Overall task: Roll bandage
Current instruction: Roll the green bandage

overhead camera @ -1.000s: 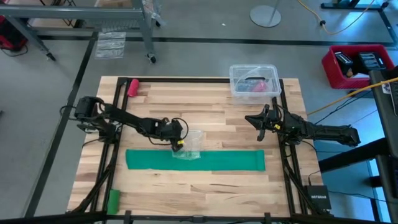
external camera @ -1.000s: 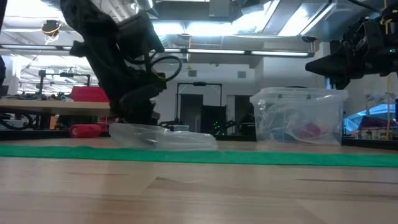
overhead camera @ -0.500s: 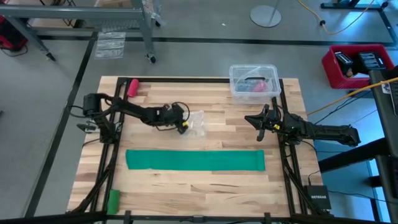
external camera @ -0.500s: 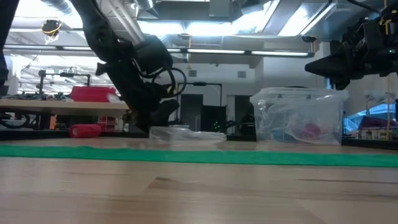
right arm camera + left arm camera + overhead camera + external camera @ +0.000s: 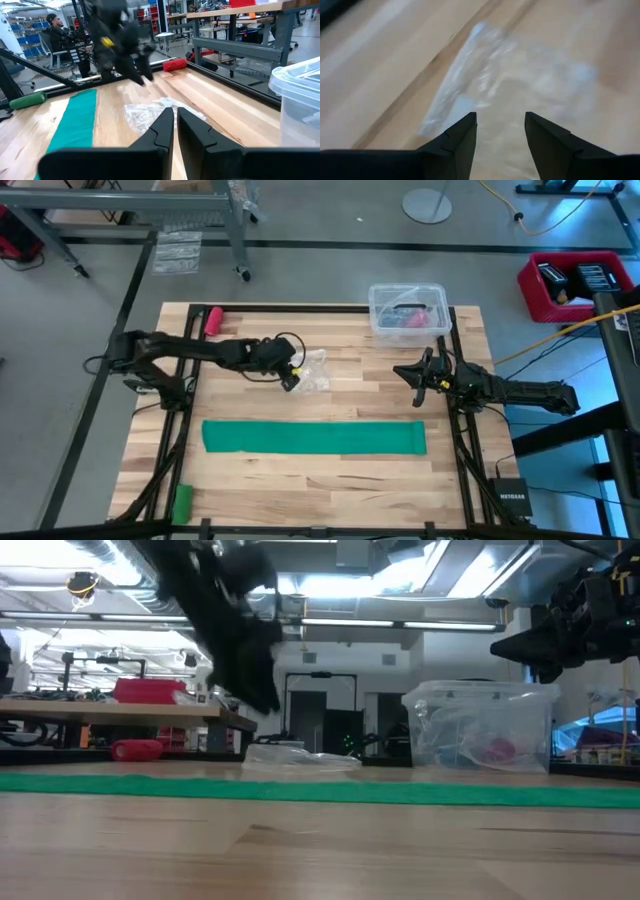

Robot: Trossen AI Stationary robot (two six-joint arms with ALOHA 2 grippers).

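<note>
Risk noted: the bandage lies fully unrolled, a flat strip across the near half of the table, with neither gripper at it. Rolling likely has to start from one end; a pinch that takes only the top edge, or lands off the end, could drag the strip askew instead of curling it. The clear bag sits just behind the strip (loose, light, easily snagged) and could be swept onto it.

Left gripper: fingers spread, empty, raised above the bag without touching it. Right gripper: fingers pressed nearly together, holding nothing, parked at the right side near the tub.
</note>
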